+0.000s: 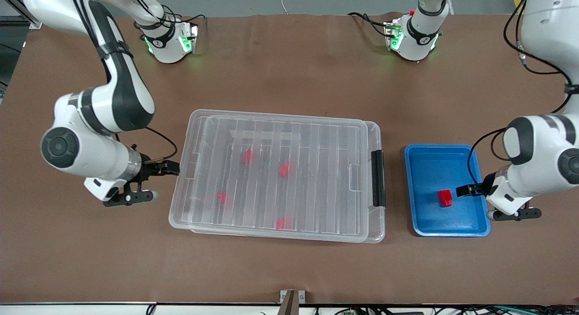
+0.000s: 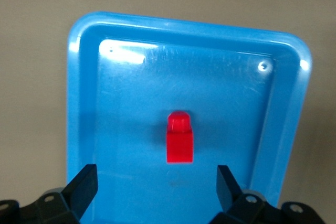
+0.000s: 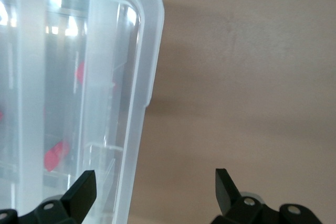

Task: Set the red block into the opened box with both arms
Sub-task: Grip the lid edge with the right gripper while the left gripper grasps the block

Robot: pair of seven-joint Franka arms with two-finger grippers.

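Front view, starting at the right arm's end of the table: the right gripper (image 1: 156,181) hangs high just beside the short end of the box (image 1: 277,174), at the end without the handle. Its fingers (image 3: 79,190) are spread wide with nothing between them, one over the box's rim and the other over bare brown table (image 1: 289,269). The box is a large clear bin with its ribbed see-through lid (image 1: 280,138) lying on top, and four small red pieces (image 1: 247,156) show blurred through the plastic. A black handle (image 1: 378,178) runs along the short end toward the left arm. Just beside that end sits a blue tray (image 1: 429,161), and the red block (image 1: 445,198) lies in it, in the half nearer the front camera. The left gripper (image 1: 468,189) hovers over the tray's edge just beside the block, its fingers (image 2: 81,187) spread apart and empty, with the block's stub end pointing away from them.
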